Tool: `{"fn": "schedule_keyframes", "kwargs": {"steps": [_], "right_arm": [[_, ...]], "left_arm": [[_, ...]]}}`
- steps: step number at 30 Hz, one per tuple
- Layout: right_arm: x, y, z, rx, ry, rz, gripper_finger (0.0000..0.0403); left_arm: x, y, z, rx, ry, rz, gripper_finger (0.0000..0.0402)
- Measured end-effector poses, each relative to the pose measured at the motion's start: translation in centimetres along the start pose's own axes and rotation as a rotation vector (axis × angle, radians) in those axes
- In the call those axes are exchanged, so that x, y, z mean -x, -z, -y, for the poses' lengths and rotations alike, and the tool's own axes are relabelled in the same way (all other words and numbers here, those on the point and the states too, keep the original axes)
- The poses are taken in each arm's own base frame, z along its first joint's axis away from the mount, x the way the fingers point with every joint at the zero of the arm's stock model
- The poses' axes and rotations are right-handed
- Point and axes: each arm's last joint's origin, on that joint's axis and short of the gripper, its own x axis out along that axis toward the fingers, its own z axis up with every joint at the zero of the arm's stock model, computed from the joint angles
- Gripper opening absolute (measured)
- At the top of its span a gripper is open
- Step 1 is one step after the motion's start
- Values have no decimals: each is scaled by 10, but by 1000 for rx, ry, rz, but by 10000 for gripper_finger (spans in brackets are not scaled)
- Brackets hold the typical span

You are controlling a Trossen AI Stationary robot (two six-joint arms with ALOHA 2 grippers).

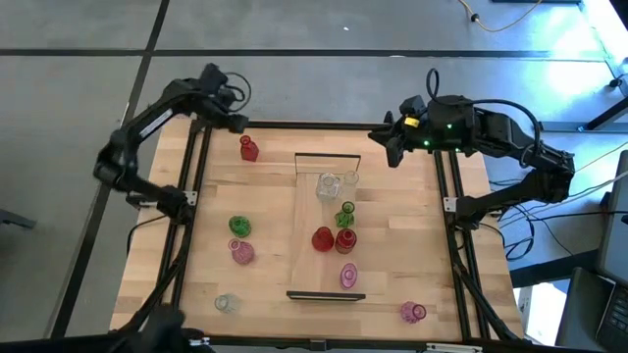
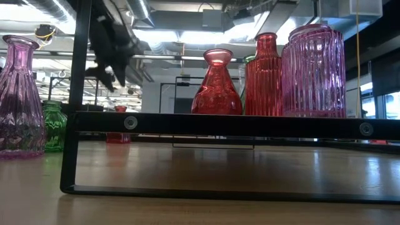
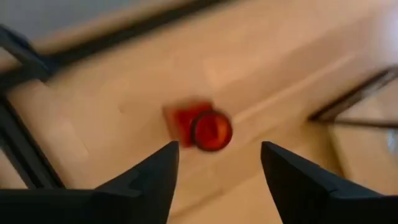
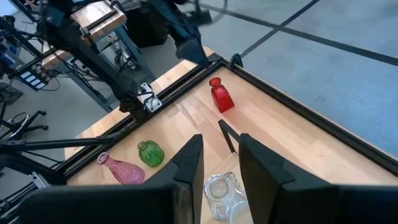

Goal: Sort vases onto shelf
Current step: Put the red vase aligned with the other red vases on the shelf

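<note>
Vases are half sorted, I think. On the shelf (image 1: pixel 306 211), in the middle of the high view, stand two clear ones (image 1: pixel 328 185), a green one (image 1: pixel 344 217), two red ones (image 1: pixel 334 239) and a pink one (image 1: pixel 348 276). Still on the table (image 1: pixel 412 226) are a red vase (image 1: pixel 248 148) at the upper left, a green vase (image 1: pixel 239 226) and a pink vase (image 1: pixel 241 252) at the left, a clear one (image 1: pixel 227 303) at the lower left and another pink one (image 1: pixel 413 313) at the lower right.

My left gripper (image 1: pixel 234 122) hangs at the upper left, just above and beside that red vase. In the left wrist view its fingers (image 3: pixel 152 180) are wide apart with nothing between them, and the red vase sits ahead, in line with the gap.

My right gripper (image 1: pixel 385 139) waits at the upper right, past the far end of the shelf. Its fingers (image 4: pixel 189 165) are a little apart and hold nothing.

I think the step now is picking up the red vase. Next I need to bring the left gripper down so the fingers go around the vase, then squeeze softly. Glass is slippery and can tip.
</note>
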Motion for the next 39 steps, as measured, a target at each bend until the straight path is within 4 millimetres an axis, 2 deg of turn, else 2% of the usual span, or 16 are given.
{"fn": "schedule_keyframes", "kwargs": {"steps": [3, 7, 17, 22, 32, 36, 39], "right_arm": [[0, 0, 0, 0, 4, 2, 85], [0, 0, 1, 1, 15, 4, 85], [0, 0, 1, 19, 25, 5, 85], [0, 0, 1, 20, 26, 6, 85], [0, 0, 1, 20, 25, 5, 85], [3, 0, 1, 19, 20, 11, 85], [5, 0, 1, 18, 11, 12, 85]], "left_arm": [[-15, -3, -3, -5, -4, -100, 232], [-24, -3, -1, -15, -58, -151, 228], [-29, -8, 14, -100, -154, -67, 213], [-32, -10, 16, -82, -170, -56, 213], [-67, -13, 14, -54, -225, -173, 213], [-72, -12, 14, -41, -233, -203, 206], [-73, -11, 16, -49, -235, -212, 186]]}}
